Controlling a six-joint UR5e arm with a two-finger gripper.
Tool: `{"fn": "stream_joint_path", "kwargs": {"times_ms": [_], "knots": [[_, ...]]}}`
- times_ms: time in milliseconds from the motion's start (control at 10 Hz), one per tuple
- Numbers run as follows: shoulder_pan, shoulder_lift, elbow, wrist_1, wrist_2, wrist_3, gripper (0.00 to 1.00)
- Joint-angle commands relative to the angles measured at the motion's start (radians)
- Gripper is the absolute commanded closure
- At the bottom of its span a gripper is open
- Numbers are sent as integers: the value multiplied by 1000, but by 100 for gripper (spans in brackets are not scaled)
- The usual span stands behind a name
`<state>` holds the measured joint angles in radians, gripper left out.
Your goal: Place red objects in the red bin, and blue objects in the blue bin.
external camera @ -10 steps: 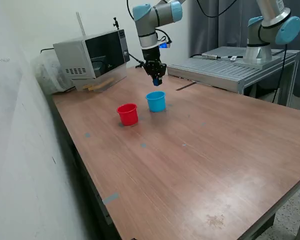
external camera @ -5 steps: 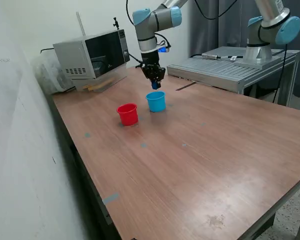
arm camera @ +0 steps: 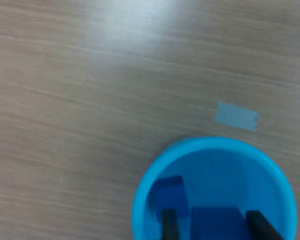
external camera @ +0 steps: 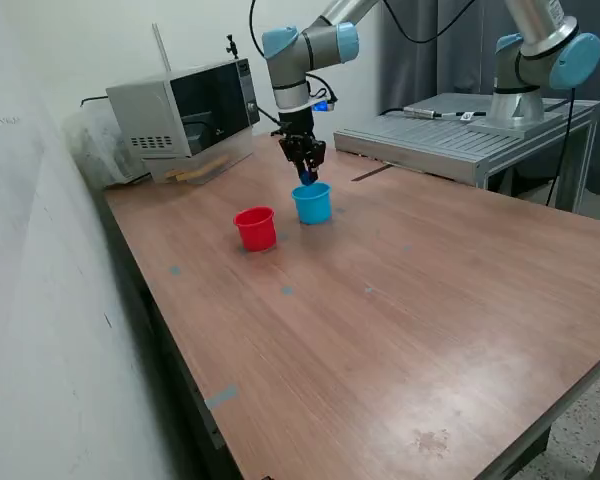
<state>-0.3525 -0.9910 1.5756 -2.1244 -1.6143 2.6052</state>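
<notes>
A dark blue cube (arm camera: 217, 224) is seen clamped between the two dark fingers (arm camera: 169, 225) of the gripper (external camera: 306, 174), directly above the mouth of the blue bin (external camera: 312, 203). In the wrist view a second blue cube (arm camera: 167, 192) is seen lying inside the bin (arm camera: 140, 200), against its wall and beside the held one. The held cube is shown in the exterior view only as a small blue patch at the fingertips, just over the bin's rim.

The arm (external camera: 302, 50) is carried down from above, its last link held vertical and the gripper pointed straight down at the bin. The wrist joints are seen bent high over the table's far end.

The red bin (external camera: 255, 228) is stood upright just beside the blue bin, on the exterior view's left, the two apart. What the red bin holds cannot be told.

Both bins are set on a wooden table (external camera: 400, 330). A pale tape patch (arm camera: 236, 115) is stuck to the tabletop near the blue bin. A microwave (external camera: 185, 115) is placed at the far corner, and a second arm (external camera: 540, 60) is mounted behind on a metal platform.
</notes>
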Motion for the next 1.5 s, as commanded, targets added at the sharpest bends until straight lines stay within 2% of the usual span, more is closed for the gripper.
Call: {"fn": "stream_joint_path", "kwargs": {"times_ms": [0,200,300,500,600,700,800,900,1100,1400], "knots": [[7,2,10,-6,-1,-25,0],[27,-20,39,-6,-3,-27,0],[39,-68,85,-6,-3,-27,0],[82,-212,220,6,-6,-10,0],[111,-322,319,6,-6,-1,0],[115,-395,331,11,-10,118,0],[115,-458,333,14,-16,282,0],[110,-531,333,55,-16,373,0],[110,-657,320,217,-16,398,0],[113,-759,320,262,-15,441,0]]}}
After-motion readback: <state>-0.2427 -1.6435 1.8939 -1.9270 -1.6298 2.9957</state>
